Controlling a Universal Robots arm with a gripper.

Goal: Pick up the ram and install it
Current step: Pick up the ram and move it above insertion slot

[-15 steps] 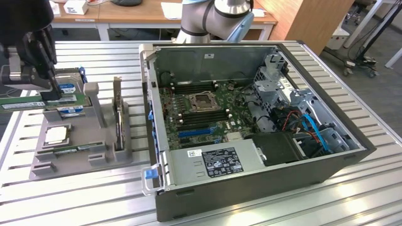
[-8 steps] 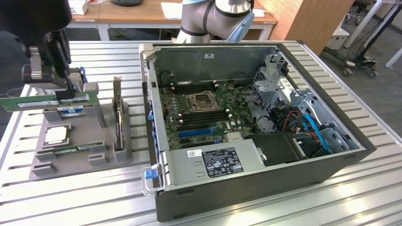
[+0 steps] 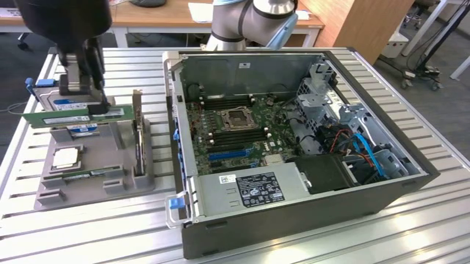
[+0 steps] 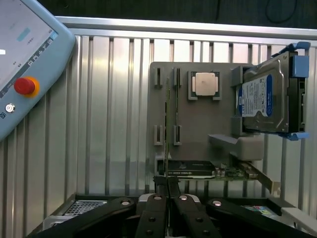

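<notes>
My gripper (image 3: pixel 88 105) is shut on the ram (image 3: pixel 70 117), a long green stick held level on its long edge, well above the grey holder (image 3: pixel 96 184) at the exterior view's left. In the wrist view the ram (image 4: pixel 167 124) shows edge-on as a thin line running out from between the fingertips (image 4: pixel 161 187) of the gripper (image 4: pixel 167 182). A second, similar green stick (image 3: pixel 88 175) lies in a slot of the holder (image 4: pixel 208 119). The open computer case (image 3: pixel 411 181) stands to the exterior view's right, with the motherboard (image 3: pixel 235 129) and its long memory slots (image 3: pixel 224 102) exposed.
Also on the holder are a blue-labelled hard drive (image 3: pixel 63 102) (image 4: pixel 267 94), a processor chip (image 3: pixel 65 158) (image 4: pixel 206 83) and an upright expansion card (image 3: pixel 137 129) (image 4: pixel 198 169). A teach pendant (image 4: pixel 25 59) with a red button lies nearby. Everything rests on the slatted metal table (image 3: pixel 441 231).
</notes>
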